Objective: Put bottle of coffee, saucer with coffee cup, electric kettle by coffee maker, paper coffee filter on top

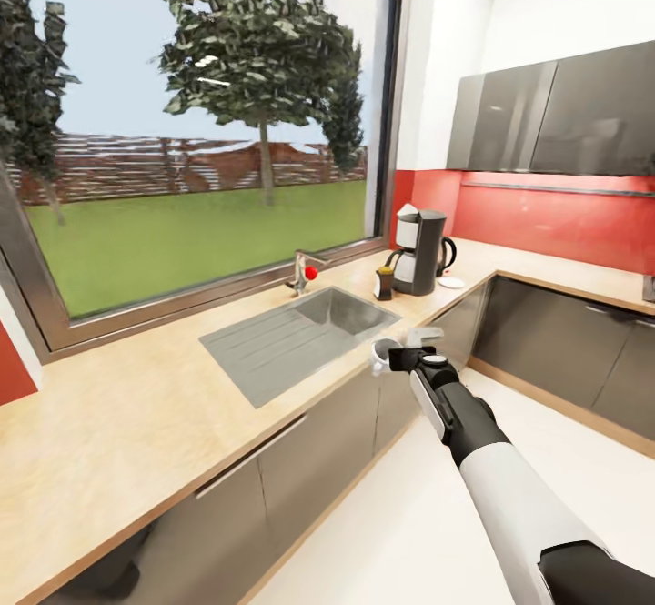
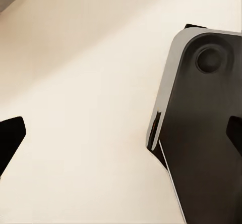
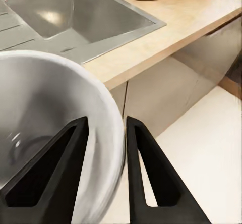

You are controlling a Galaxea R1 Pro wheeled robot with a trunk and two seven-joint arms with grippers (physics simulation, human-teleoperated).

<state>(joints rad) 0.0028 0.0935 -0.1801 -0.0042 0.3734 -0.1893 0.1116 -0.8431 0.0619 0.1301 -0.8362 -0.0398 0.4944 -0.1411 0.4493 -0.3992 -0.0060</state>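
The kitchen countertop (image 1: pixel 136 414) carries the coffee maker (image 1: pixel 420 251), bottle of coffee (image 1: pixel 383 285), saucer (image 1: pixel 451 283).

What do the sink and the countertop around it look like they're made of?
The rectangular grey sink looks like brushed metal, probably stainless steel: matte grey with soft highlights in the basin and a ribbed drainboard. The long light beige kitchen countertop looks like wood or wood-look laminate, given its faint grain and thin edge; the render does not settle which.
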